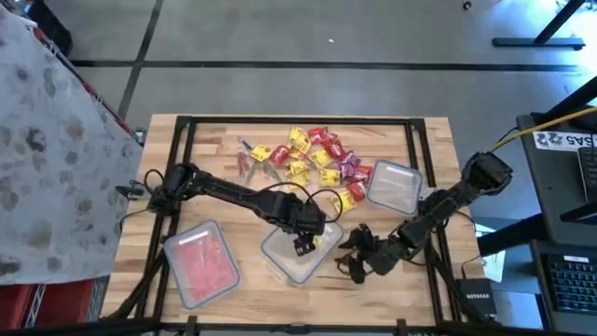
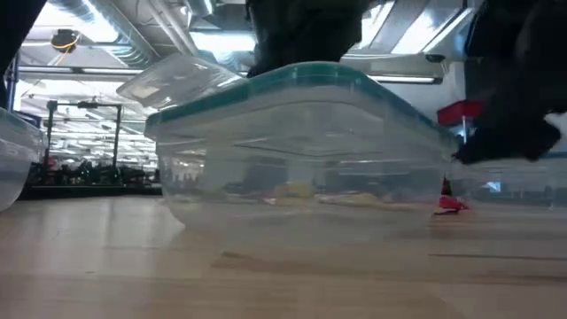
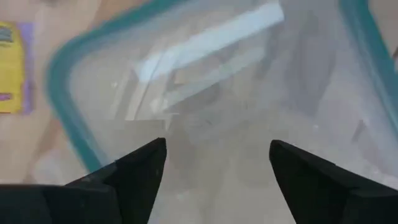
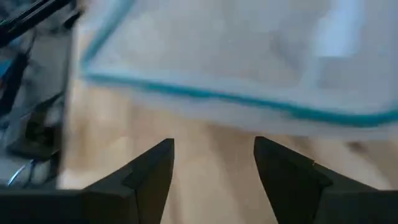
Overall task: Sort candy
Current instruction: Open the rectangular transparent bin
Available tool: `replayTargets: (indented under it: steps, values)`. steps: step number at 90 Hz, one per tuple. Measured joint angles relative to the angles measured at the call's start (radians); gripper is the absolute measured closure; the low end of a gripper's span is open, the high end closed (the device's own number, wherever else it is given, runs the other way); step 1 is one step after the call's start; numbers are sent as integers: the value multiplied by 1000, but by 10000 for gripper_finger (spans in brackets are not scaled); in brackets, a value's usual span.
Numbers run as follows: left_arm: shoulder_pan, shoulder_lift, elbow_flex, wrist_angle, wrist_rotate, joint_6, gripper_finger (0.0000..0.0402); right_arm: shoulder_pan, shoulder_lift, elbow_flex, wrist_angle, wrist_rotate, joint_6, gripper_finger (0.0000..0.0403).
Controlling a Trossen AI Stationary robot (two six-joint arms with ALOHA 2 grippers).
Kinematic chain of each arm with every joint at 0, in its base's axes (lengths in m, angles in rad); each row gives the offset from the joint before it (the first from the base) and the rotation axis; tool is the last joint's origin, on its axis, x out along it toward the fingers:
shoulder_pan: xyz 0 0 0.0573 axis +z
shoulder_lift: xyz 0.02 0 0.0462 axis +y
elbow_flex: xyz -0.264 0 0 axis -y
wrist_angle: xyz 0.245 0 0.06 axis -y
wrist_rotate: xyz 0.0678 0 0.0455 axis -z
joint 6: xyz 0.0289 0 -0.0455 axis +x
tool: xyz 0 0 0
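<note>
A heap of candy, red, yellow and purple wrapped pieces, lies on the wooden table at the far middle. My left gripper hangs open over the clear teal-rimmed container at the near middle; the left wrist view looks down into that container with nothing between the fingers. A yellow candy lies on the wood beside it. My right gripper stands open near the table's front edge, just right of that container, whose teal rim fills its wrist view.
A clear container holding pink-red candy sits at the near left. Another clear container sits right of the heap. In the low view the middle container stands close in front, with a red piece on the wood behind it.
</note>
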Motion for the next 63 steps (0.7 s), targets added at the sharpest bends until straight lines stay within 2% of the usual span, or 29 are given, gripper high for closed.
replayTargets:
  steps: [8,26,38,63]
  values:
    - [-5,2,-22,26,3,0,128,-9,1,-43,33,-1,14,194]
    - [-16,13,-89,87,-11,4,128,-11,10,-107,245,18,-22,194]
    - [-16,21,-136,146,-18,-15,128,-18,54,-111,346,20,-41,194]
    - [-16,34,-144,175,-12,-27,128,-16,153,-108,558,8,-41,194]
